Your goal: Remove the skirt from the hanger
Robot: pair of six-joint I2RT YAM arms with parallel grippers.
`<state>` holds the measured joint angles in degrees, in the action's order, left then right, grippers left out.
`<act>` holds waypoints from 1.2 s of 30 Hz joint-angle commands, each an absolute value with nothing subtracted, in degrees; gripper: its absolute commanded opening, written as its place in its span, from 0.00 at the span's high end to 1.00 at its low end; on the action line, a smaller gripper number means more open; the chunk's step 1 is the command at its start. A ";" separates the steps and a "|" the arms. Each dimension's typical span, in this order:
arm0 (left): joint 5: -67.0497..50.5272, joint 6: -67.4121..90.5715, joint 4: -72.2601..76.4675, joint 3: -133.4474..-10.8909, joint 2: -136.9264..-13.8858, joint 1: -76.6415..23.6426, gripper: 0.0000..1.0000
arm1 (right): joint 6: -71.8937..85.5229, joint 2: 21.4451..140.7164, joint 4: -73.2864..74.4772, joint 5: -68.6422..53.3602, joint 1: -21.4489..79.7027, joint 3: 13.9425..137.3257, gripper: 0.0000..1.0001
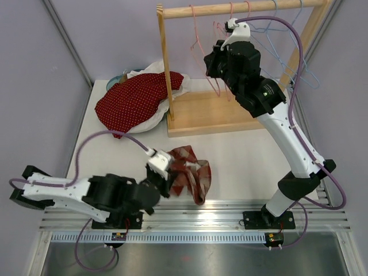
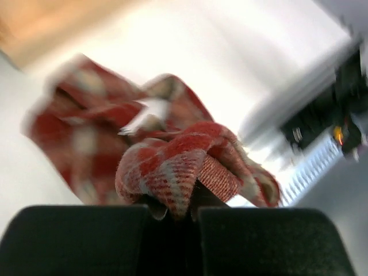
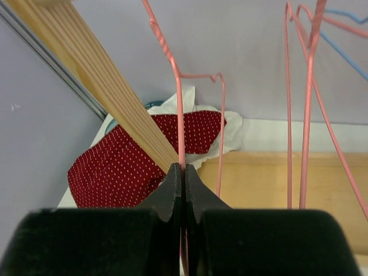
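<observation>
The red plaid skirt (image 1: 190, 172) hangs crumpled from my left gripper above the front of the white table, off any hanger. My left gripper (image 1: 160, 172) is shut on a fold of the skirt (image 2: 172, 172) at its left edge. My right gripper (image 1: 214, 60) is up at the wooden rack, shut on the wire of a pink hanger (image 3: 179, 109) that hangs from the rail (image 1: 241, 8). The hanger is bare. The left wrist view is blurred.
A red dotted garment (image 1: 135, 100) lies in a heap at the back left, over white cloth and a teal rim, against the rack's upright (image 1: 165, 63). More pink and blue hangers (image 1: 287, 40) hang on the rail. The rack's wooden base (image 1: 218, 112) sits mid-table.
</observation>
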<state>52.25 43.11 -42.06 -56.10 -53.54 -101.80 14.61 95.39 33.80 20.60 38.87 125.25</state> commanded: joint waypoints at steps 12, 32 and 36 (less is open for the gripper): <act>18.21 -7.91 -27.69 -97.70 -62.91 -35.45 1.00 | 17.58 87.89 27.69 24.43 38.58 113.91 1.00; -6.08 10.72 -19.09 -123.17 -110.38 -6.50 1.00 | 19.42 83.59 24.35 22.33 38.58 102.14 1.00; -6.76 12.92 -18.10 -113.66 -113.72 -5.98 0.68 | 20.13 83.14 23.82 21.89 38.58 100.20 1.00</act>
